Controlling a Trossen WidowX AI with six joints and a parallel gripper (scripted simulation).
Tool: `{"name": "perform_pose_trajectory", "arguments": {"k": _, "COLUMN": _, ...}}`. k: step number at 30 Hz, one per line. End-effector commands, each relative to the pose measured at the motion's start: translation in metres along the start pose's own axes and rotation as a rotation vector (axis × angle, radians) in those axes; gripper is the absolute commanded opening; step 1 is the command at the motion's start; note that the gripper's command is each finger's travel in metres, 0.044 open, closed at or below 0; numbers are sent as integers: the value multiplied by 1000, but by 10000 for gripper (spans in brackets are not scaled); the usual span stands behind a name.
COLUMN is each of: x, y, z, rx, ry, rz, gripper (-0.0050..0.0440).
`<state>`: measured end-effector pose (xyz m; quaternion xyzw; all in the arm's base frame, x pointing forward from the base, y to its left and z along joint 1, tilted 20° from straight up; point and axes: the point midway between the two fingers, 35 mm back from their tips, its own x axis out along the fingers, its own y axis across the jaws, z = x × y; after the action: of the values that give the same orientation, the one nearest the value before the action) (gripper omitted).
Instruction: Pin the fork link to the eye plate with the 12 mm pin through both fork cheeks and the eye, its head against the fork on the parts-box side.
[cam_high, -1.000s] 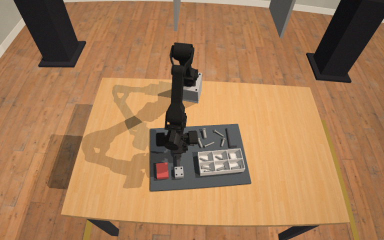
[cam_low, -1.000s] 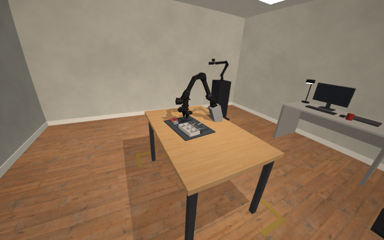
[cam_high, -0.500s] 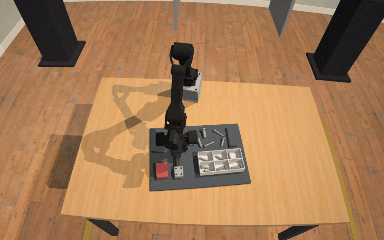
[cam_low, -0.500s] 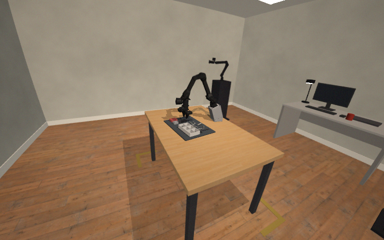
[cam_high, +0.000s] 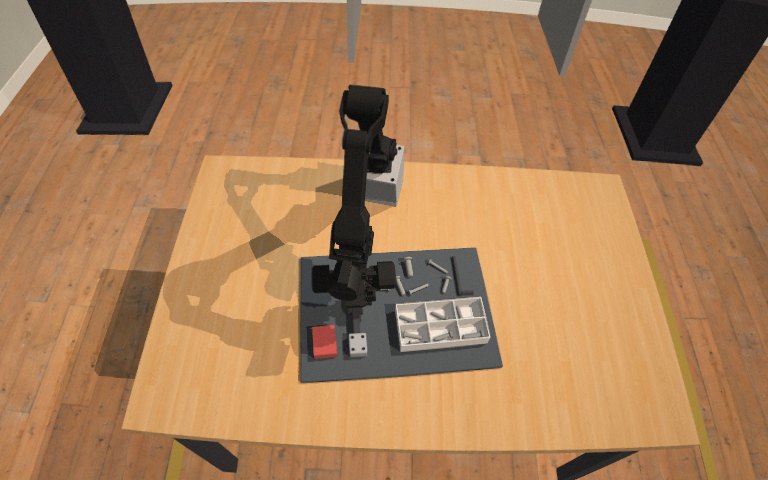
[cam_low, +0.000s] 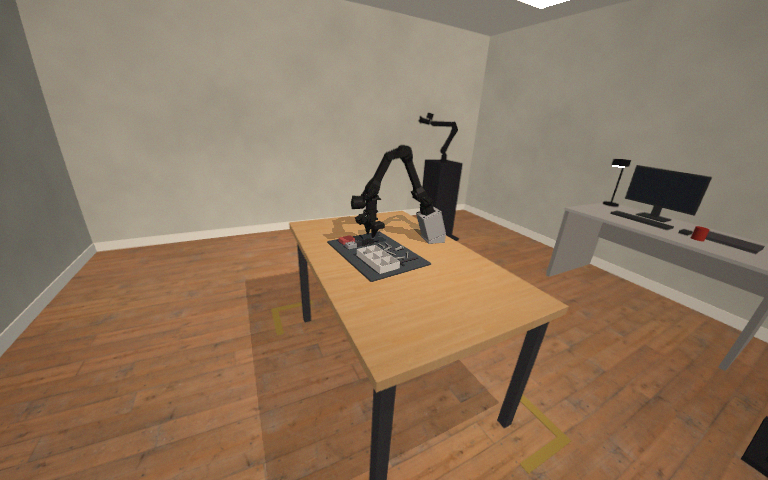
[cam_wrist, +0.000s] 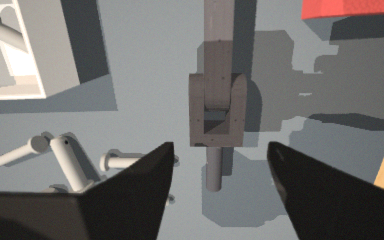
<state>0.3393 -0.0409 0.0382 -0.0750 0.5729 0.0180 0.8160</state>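
Black gripper (cam_high: 355, 305) (cam_low: 372, 233) (cam_wrist: 220, 149): fingers partway open, nothing between them that I can see gripped; they point down over the fork's rod end.
Fork link (cam_wrist: 217, 137): on the mat, its two cheeks either side of the eye plate's end, its round rod sticking out toward the gripper's side.
Eye plate (cam_wrist: 218, 50): a long bar reaching from the fork to the pale block (cam_high: 357, 344) with four dark dots.
Pins (cam_high: 408, 266) (cam_wrist: 122, 162): several loose on the mat, beside the fork and near the parts box; which one is the 12 mm, I can't tell.
Parts box (cam_high: 443, 323) (cam_low: 377, 259) (cam_wrist: 55, 45): white, six compartments, pins in some.
Red block (cam_high: 324, 341) (cam_low: 346, 240) (cam_wrist: 345, 7): just beside the pale block.
Dark mat (cam_high: 407, 367) (cam_low: 373, 276): under all of these, on the wooden table (cam_high: 509, 407) (cam_low: 453, 305).
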Motion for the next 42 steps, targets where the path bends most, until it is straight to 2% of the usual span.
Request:
{"name": "perform_pose_trajectory", "arguments": {"k": 1, "x": -12, "y": -2, "z": 10, "rx": -1, "ry": -43, "rz": -13, "gripper": 250}}
{"name": "perform_pose_trajectory", "arguments": {"k": 7, "x": -12, "y": -2, "z": 10, "rx": -12, "ry": -42, "rz": -13, "gripper": 250}}
{"name": "perform_pose_trajectory", "arguments": {"k": 11, "x": -8, "y": 8, "z": 5, "rx": -112, "ry": -26, "rz": -11, "gripper": 250}}
{"name": "perform_pose_trajectory", "arguments": {"k": 15, "x": -6, "y": 31, "z": 5, "rx": -388, "ry": -19, "rz": -9, "gripper": 250}}
{"name": "perform_pose_trajectory", "arguments": {"k": 19, "x": -3, "y": 65, "z": 2, "rx": -627, "ry": -11, "rz": -6, "gripper": 250}}
{"name": "perform_pose_trajectory", "arguments": {"k": 21, "x": -3, "y": 65, "z": 2, "rx": -627, "ry": -11, "rz": -6, "gripper": 250}}
{"name": "perform_pose_trajectory", "arguments": {"k": 22, "x": -2, "y": 75, "z": 0, "rx": -777, "ry": -8, "rz": -1, "gripper": 250}}
{"name": "perform_pose_trajectory", "arguments": {"k": 30, "x": -2, "y": 137, "z": -17, "rx": -1228, "ry": -5, "rz": 2, "gripper": 250}}
{"name": "perform_pose_trajectory", "arguments": {"k": 36, "x": -2, "y": 152, "z": -23, "rx": -1579, "ry": -9, "rz": 0, "gripper": 250}}
{"name": "perform_pose_trajectory", "arguments": {"k": 38, "x": -2, "y": 152, "z": -23, "rx": -1579, "ry": -9, "rz": 0, "gripper": 250}}
{"name": "perform_pose_trajectory", "arguments": {"k": 39, "x": -3, "y": 153, "z": -21, "rx": -1719, "ry": -11, "rz": -5, "gripper": 250}}
{"name": "perform_pose_trajectory", "arguments": {"k": 42, "x": -3, "y": 153, "z": -21, "rx": -1879, "ry": -9, "rz": -11, "gripper": 250}}
